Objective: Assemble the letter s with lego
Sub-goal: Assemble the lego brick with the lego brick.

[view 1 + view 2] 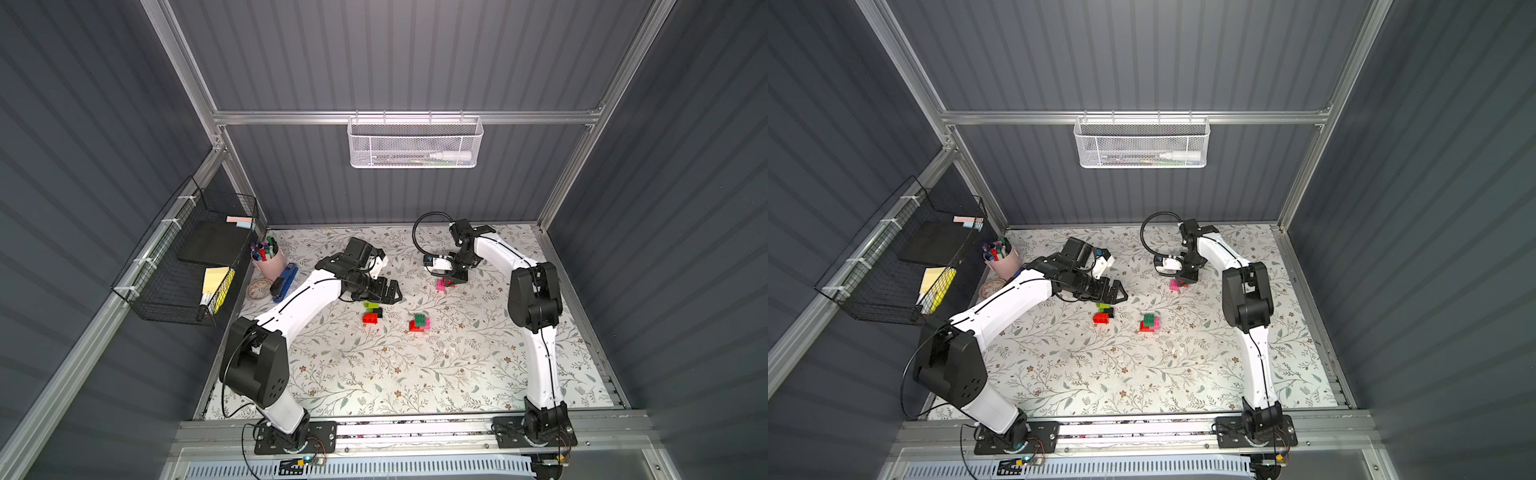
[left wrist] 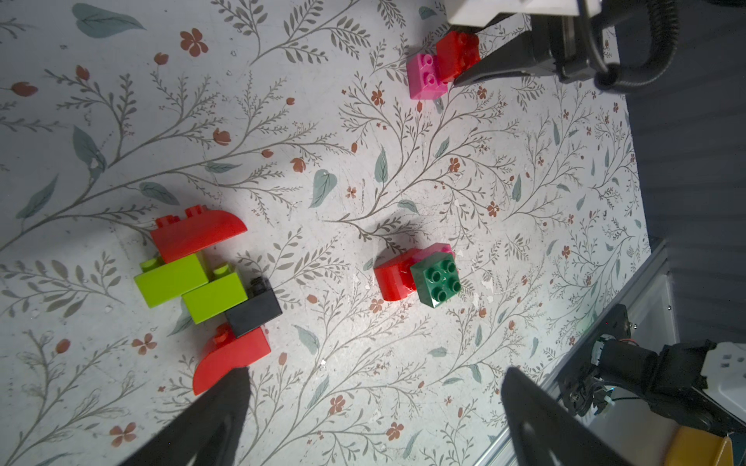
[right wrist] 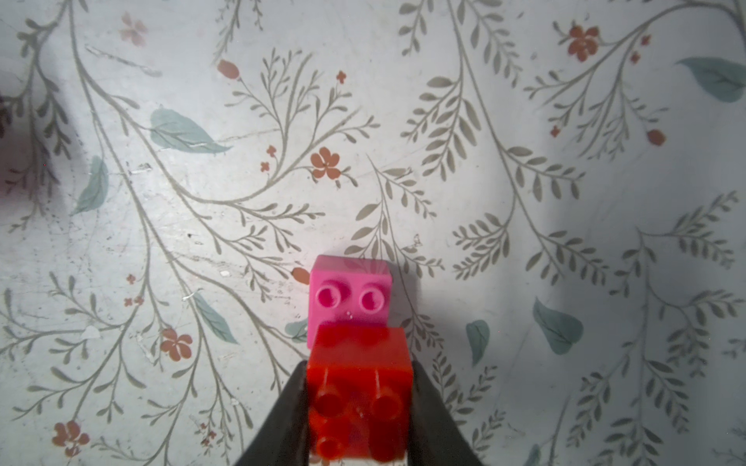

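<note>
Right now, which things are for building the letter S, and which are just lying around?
For the job: lime-red-black lego group; red-pink-green lego stack; red brick and pink brick.
Lying about: blue stapler; pen cup; small dish; black wire basket; white mesh basket.

Two white arms (image 1: 299, 303), black joint housings (image 1: 257, 365), black base plates (image 1: 324, 434), thin black cables (image 1: 544, 353).

Red-lime-black lego chain (image 2: 214, 296), green-topped stack (image 2: 436, 278) and red-on-pink pair (image 2: 428, 76) sit apart.

lego chain (image 1: 372, 312) l. of small stack (image 1: 419, 323), brick pair (image 1: 442, 284) behind, all on tbl (image 1: 374, 374).
</note>
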You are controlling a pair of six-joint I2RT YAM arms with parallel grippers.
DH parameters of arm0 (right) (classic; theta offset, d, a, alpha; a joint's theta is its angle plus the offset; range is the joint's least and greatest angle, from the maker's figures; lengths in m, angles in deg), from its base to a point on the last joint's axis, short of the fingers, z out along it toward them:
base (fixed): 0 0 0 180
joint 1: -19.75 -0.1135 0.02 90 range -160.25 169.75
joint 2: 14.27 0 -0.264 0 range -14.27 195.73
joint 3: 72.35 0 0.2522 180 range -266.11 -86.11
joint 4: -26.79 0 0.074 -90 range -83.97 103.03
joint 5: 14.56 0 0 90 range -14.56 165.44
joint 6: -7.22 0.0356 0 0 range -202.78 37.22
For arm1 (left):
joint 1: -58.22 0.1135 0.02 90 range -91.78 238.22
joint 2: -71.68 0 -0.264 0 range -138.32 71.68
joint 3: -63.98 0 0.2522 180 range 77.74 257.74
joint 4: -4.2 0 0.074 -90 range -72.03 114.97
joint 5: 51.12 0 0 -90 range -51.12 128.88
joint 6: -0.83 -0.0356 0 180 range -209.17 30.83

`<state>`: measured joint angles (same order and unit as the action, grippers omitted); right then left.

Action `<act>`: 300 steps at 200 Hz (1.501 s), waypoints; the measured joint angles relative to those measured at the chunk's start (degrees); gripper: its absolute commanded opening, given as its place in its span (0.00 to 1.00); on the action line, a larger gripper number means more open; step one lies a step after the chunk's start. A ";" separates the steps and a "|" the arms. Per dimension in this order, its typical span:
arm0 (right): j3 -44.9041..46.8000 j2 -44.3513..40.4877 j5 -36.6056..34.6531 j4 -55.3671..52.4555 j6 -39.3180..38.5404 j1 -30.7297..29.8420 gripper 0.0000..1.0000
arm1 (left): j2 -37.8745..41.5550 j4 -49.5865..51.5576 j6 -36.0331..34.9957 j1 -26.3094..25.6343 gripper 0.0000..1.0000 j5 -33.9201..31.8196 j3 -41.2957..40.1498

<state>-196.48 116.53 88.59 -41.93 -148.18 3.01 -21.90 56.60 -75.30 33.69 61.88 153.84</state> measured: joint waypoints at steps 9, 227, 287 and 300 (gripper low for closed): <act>0.00 0.00 -0.04 -0.02 0.00 0.00 0.19 | 0.00 0.00 0.00 0.00 0.99 0.02 0.00; -3.34 2.64 -2.84 -3.02 -3.13 -1.05 0.17 | 0.00 0.02 -0.04 0.00 0.99 1.95 0.00; -6.19 4.20 -4.87 -5.44 -4.15 -1.84 0.15 | 0.00 0.39 -0.52 0.00 0.99 2.14 0.00; -7.50 4.87 -5.73 -6.49 -4.17 -2.21 0.14 | 0.00 0.55 -0.70 0.00 1.00 2.14 0.00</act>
<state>-203.97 121.40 82.86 -48.42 -152.36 0.81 -21.90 57.14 -76.00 33.69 64.02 153.84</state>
